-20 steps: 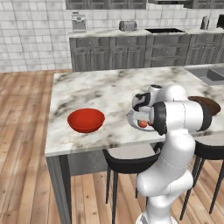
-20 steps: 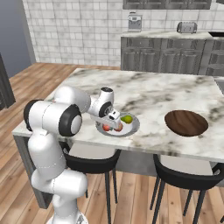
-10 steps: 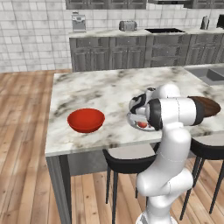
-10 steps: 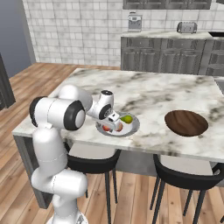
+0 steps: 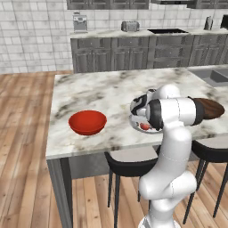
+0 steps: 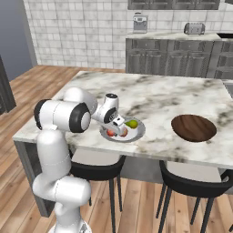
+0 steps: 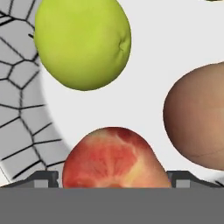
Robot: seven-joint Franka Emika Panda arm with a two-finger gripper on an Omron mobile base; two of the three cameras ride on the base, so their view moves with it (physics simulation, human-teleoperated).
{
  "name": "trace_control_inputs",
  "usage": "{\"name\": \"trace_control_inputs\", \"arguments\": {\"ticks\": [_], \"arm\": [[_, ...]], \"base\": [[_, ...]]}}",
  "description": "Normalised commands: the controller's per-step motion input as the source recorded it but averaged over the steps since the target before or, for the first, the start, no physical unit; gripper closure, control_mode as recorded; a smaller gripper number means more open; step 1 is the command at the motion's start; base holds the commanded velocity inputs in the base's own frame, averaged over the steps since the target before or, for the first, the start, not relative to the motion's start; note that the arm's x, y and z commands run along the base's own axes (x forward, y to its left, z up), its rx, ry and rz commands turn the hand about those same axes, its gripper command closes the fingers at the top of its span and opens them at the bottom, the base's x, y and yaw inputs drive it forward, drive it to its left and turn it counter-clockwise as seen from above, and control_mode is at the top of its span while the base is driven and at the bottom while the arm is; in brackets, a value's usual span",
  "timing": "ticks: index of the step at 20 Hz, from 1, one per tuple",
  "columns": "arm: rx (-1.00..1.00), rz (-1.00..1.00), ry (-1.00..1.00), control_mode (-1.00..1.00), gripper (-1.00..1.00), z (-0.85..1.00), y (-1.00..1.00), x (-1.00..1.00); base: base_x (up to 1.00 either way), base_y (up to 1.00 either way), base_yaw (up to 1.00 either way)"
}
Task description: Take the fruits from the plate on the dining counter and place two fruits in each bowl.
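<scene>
Fingers [image 7: 114,179] now straddle a reddish fruit [image 7: 113,157], having dropped onto the plate [image 7: 26,127].

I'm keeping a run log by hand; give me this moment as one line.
phase: reaching for fruit | end effector: low over plate, red fruit between fingertips, grip unconfirmed | red bowl: empty | brown bowl: empty

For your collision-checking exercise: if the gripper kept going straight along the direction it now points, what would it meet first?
Most likely the reddish fruit, lying between the fingertips of the gripper on the plate. How near it is cannot be judged.
</scene>
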Motion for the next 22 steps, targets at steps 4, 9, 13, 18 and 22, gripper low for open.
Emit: {"name": "trace_control_inputs", "arguments": {"ticks": [4, 9, 13, 18, 22], "arm": [[0.0, -0.02, 0.01, -1.0, 1.0, -0.31, 0.0, 0.0], [0.06, 0.0, -0.03, -1.0, 1.0, 0.09, -0.04, -0.06], [0.09, 0.03, 0.0, -1.0, 1.0, 0.67, 0.18, -0.11], [0.05, 0.0, 0.02, -1.0, 1.0, 0.76, 0.73, -0.21], [-0.01, 0.1, 0.09, -1.0, 1.0, 0.74, 0.76, -0.33]], "base": [[0.0, 0.0, 0.0], [0.0, 0.0, 0.0], [0.0, 0.0, 0.0], [0.0, 0.0, 0.0], [0.0, 0.0, 0.0]]}}
